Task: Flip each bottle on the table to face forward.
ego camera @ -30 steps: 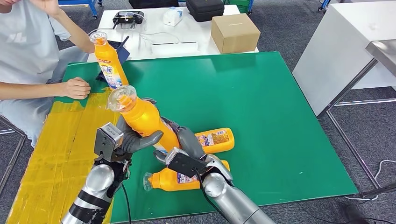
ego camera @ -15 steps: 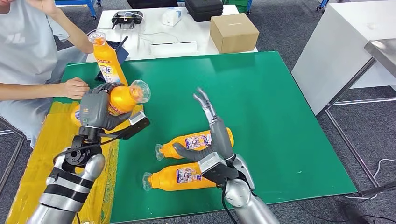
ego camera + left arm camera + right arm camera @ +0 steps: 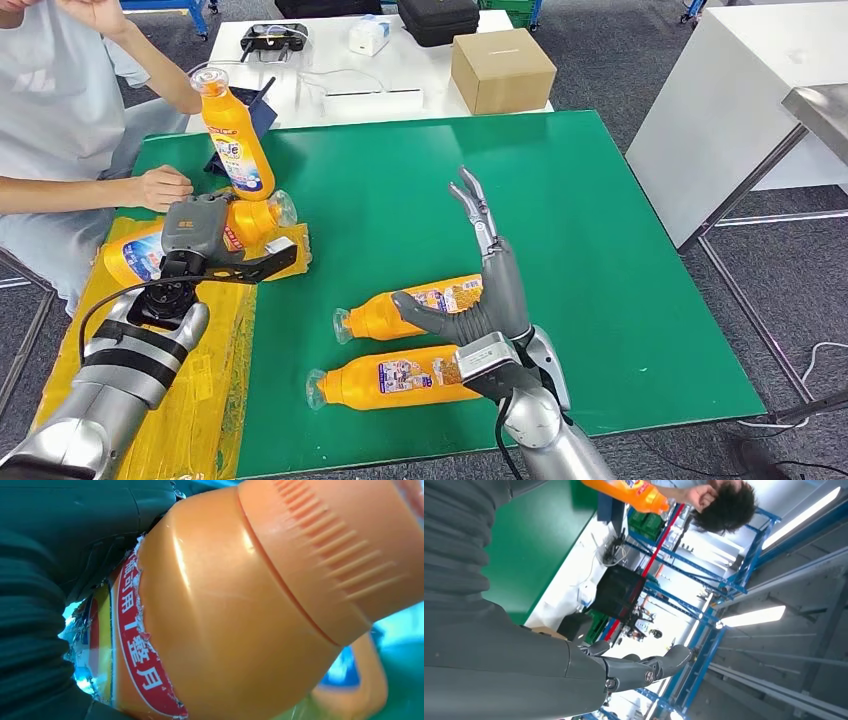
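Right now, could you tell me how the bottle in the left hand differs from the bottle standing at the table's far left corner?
The held bottle lies on its side over the yellow mat; the standing bottle is upright on the green table. The left hand grips the first; nothing grips the second. Both are orange with clear caps.

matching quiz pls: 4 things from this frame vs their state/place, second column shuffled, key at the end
Things:
1. left robot hand
2. right robot hand
3. standing bottle
4. cardboard box

States/places:
A. on the white table behind the green mat
B. upright near the person's hand
C. open, raised above two lying bottles
D. holding a bottle over the yellow strip

Pairs: 1-D, 2-C, 3-B, 4-A
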